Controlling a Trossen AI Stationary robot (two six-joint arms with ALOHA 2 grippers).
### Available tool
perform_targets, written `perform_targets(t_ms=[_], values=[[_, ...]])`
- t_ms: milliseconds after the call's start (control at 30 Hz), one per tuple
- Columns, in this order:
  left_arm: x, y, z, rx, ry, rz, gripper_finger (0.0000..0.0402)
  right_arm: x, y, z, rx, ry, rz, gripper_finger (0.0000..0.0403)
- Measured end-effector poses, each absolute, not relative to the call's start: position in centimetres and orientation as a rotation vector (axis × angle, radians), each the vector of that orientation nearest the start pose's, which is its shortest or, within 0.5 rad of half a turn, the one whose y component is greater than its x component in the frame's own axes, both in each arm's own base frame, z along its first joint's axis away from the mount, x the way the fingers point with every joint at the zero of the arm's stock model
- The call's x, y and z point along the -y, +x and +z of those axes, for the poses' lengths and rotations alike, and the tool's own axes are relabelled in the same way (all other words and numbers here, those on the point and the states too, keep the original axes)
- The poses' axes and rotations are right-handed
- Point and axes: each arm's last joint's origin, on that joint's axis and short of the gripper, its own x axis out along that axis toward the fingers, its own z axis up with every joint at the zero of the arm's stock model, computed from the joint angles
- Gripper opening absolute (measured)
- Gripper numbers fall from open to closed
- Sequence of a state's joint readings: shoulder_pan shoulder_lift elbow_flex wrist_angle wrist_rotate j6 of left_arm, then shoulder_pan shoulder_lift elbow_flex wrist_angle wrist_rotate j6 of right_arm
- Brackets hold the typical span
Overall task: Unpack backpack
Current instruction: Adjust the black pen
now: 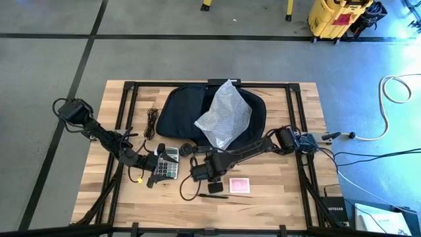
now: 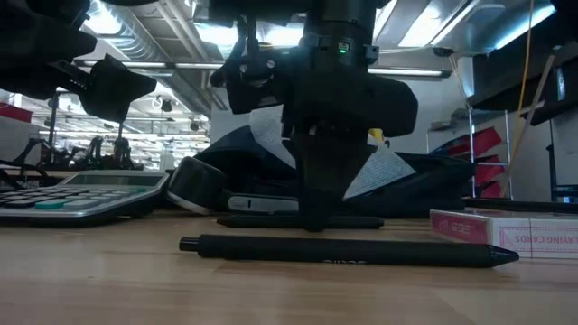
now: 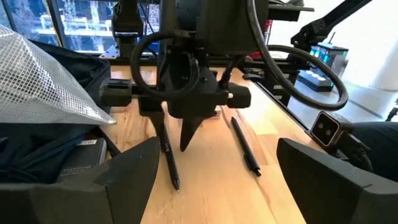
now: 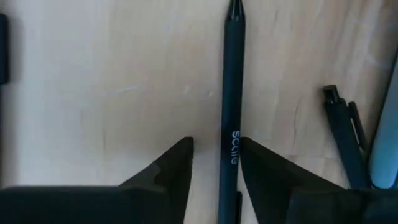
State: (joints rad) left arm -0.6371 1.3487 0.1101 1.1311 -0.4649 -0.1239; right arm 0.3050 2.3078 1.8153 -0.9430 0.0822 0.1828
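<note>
On the wooden desk (image 1: 276, 197) the backpack (image 1: 181, 108) lies at the far side. My right fingers (image 4: 214, 163) stand slightly apart around a black pen (image 4: 231, 93), closing to take hold of it; my left fingers (image 3: 211, 177) wait, spread wide.

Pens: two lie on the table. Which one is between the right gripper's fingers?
The pen nearer the backpack; the right gripper straddles it. The other pen lies apart, frontward.

jaws: right gripper (image 4: 214, 158) astride pen (image 4: 231, 93) | beside: second pen (image 4: 343, 134) | ahead: bare table (image 4: 112, 74)
</note>
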Motion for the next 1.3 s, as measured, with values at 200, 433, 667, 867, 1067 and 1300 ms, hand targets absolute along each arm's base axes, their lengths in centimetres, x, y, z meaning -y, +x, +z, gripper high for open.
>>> perform_targets(t_ms=[200, 433, 667, 867, 1067, 1300], values=[[10.3, 16.2, 13.9, -0.104, -0.07, -0.163, 0.031, -13.0, 43.3, 13.3, -1.406, -0.103, 0.059, 0.0068], [10.3, 16.2, 13.8, -0.114, -0.065, -0.154, 0.031, -13.0, 43.2, 13.1, -1.417, -0.088, 0.068, 0.0037], [10.3, 16.2, 13.7, -0.121, -0.071, -0.151, 0.031, -13.0, 43.2, 13.0, -1.42, -0.088, 0.068, 0.002], [10.3, 16.2, 13.7, -0.121, -0.073, -0.149, 0.031, -13.1, 43.6, 14.2, -1.435, -0.077, 0.065, 0.0018], [10.3, 16.2, 13.7, -0.12, -0.074, -0.148, 0.031, -13.2, 43.9, 15.6, -1.407, -0.056, 0.071, 0.0017], [10.3, 16.2, 13.7, -0.12, -0.081, -0.147, 0.031, -13.6, 43.6, 16.3, -1.426, -0.044, 0.113, 0.0017]])
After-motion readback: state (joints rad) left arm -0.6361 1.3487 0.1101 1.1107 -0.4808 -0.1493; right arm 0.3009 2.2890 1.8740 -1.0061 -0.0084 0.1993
